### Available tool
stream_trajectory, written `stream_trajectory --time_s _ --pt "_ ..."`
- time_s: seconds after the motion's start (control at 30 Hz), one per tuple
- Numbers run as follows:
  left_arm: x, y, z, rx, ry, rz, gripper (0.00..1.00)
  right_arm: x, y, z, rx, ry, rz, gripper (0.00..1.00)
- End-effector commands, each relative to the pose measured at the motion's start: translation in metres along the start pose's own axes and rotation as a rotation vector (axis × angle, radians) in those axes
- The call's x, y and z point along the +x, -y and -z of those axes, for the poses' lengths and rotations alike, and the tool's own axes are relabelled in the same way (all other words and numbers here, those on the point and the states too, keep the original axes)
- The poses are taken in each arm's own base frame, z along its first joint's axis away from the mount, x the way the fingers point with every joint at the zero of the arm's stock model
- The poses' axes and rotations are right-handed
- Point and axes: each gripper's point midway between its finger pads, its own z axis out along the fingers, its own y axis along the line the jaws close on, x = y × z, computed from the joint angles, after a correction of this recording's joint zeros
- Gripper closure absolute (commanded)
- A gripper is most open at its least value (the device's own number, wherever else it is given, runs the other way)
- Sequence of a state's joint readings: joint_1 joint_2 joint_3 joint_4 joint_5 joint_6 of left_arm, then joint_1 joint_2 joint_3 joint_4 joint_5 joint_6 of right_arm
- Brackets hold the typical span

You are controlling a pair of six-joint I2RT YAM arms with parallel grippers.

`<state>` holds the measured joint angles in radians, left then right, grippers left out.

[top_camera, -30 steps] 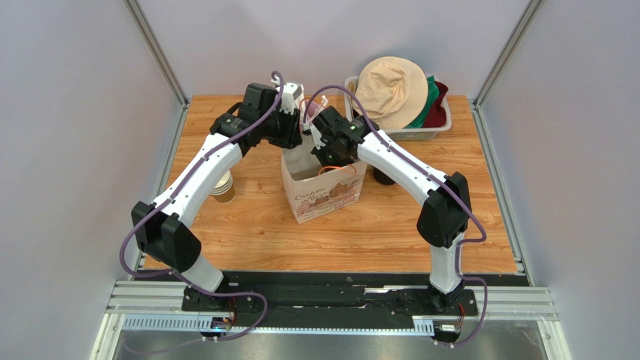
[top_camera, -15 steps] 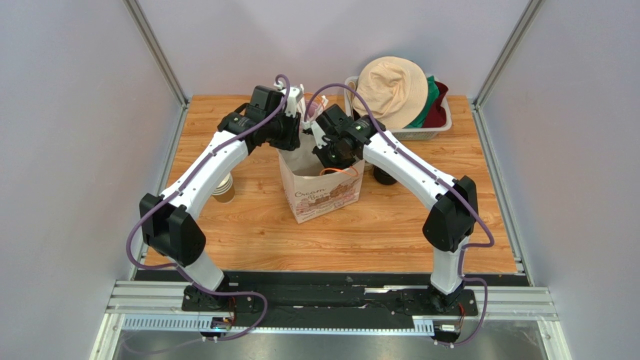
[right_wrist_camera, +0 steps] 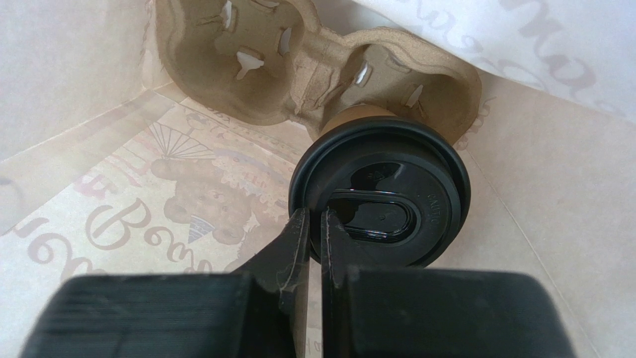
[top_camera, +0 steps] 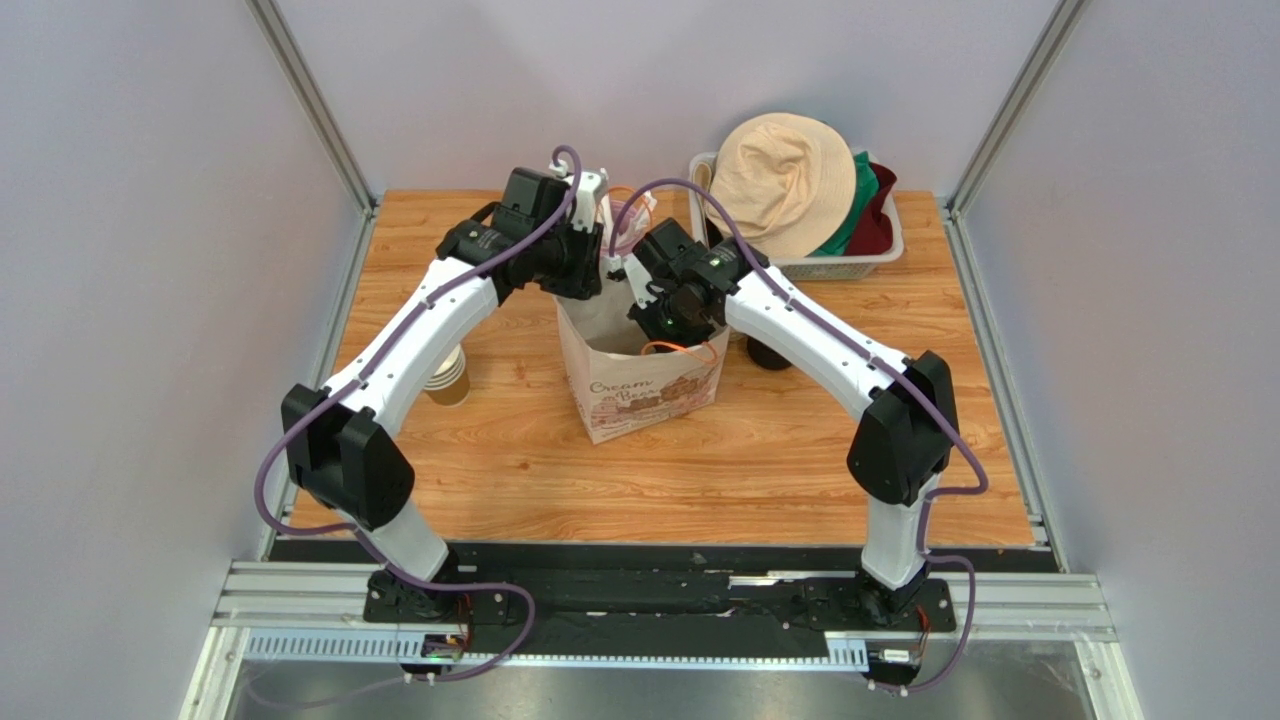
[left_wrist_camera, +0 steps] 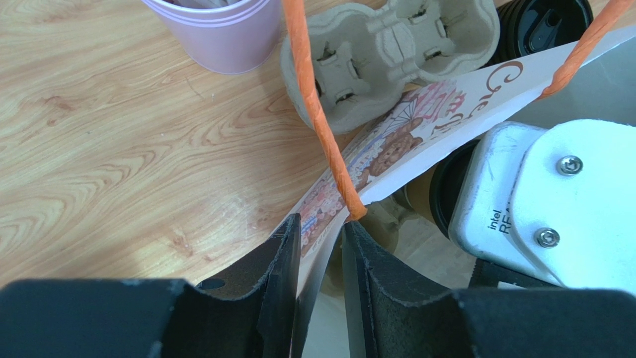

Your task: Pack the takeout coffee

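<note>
The takeout coffee (right_wrist_camera: 381,198), a brown paper cup under a round black lid, hangs inside the white printed paper bag (top_camera: 646,393). My right gripper (right_wrist_camera: 315,220) is shut on the near rim of its lid. In the top view that gripper (top_camera: 661,323) reaches down into the bag's mouth, and the cup is hidden there. My left gripper (left_wrist_camera: 322,246) is part open around the bag's back-left wall (left_wrist_camera: 448,112), just below an orange handle (left_wrist_camera: 317,112). It holds the mouth open (top_camera: 589,285).
A pulp cup carrier (left_wrist_camera: 388,52) lies on the table behind the bag, next to a lilac cup (left_wrist_camera: 216,30) and a black lid (left_wrist_camera: 545,22). Stacked brown cups (top_camera: 446,375) stand at the left. A basket of hats (top_camera: 796,188) sits at the back right.
Both grippers have hardly moved. The bag's top has been drawn a little left.
</note>
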<state>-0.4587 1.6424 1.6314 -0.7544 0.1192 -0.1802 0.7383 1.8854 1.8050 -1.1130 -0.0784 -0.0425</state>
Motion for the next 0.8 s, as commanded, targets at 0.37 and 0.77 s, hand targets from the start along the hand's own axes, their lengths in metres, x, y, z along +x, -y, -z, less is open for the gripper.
stream_trajectory --time_s 0.37,0.77 --pt "-0.038 0.011 0.039 0.032 0.188 -0.040 0.64 -0.001 0.004 -0.006 0.027 -0.079 0.027 1.00" --pt "-0.038 0.016 0.042 0.065 0.203 -0.045 0.64 0.015 0.007 -0.017 0.041 -0.166 0.044 1.00"
